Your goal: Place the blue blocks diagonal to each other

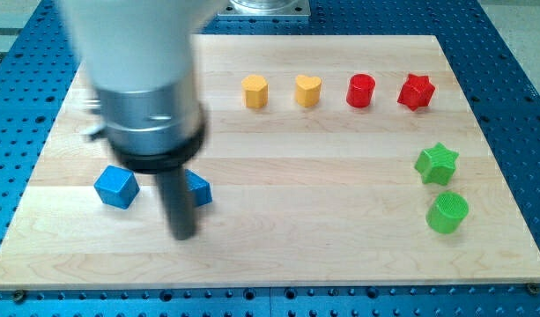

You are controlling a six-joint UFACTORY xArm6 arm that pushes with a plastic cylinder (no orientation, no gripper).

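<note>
I count eight blocks on my tabletop point(278, 255). Two are blue: a blue cube point(116, 187) and a second blue block point(199, 188), partly hidden by the rod. Two are yellow, a hexagonal block point(255, 91) and a heart point(307, 90); two red, a cylinder point(361, 91) and a star point(416, 92); two green, a star point(437, 164) and a cylinder point(447, 212).

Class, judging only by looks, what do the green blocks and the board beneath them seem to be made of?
Green star block and green cylinder: probably matte plastic, perhaps 3D-printed, given fine ridged lines on top. Board: light wood with visible grain and plank seams, smooth finish.
</note>
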